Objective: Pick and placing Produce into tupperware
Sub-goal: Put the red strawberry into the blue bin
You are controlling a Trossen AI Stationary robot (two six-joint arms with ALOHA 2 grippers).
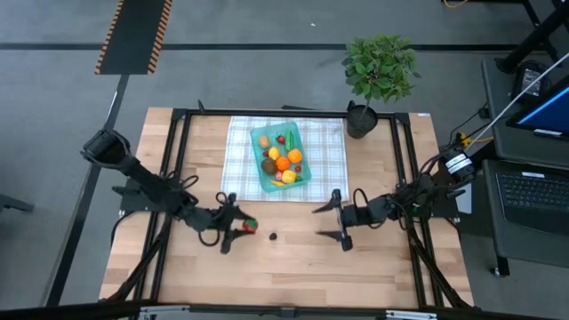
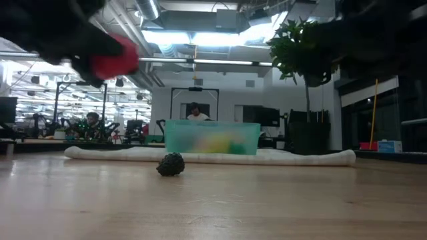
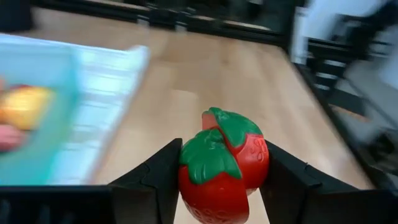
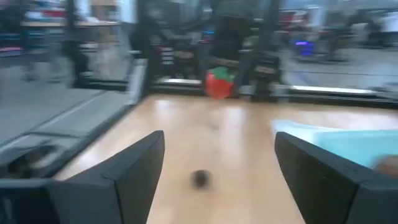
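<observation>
Left tool [image 1: 238, 222] clenched on two red strawberries [image 3: 224, 168] with green caps, held between both fingers [image 3: 155, 180], lifted off the table [image 1: 293, 267] in the low view. It sits near the front left corner of the checked cloth [image 1: 324, 151]. Right tool [image 1: 338, 218] released, fingers spread wide, nothing between them, facing the left tool across the table. A small dark item [image 1: 273, 236], maybe a berry, too blurred to tell, lies on the wood between the two tools. Teal tupperware [image 1: 263, 173] rests on the cloth, behind both tools, with oranges [image 1: 286, 160] and other produce inside. Potted plant [image 1: 378, 71] at the far right corner.
</observation>
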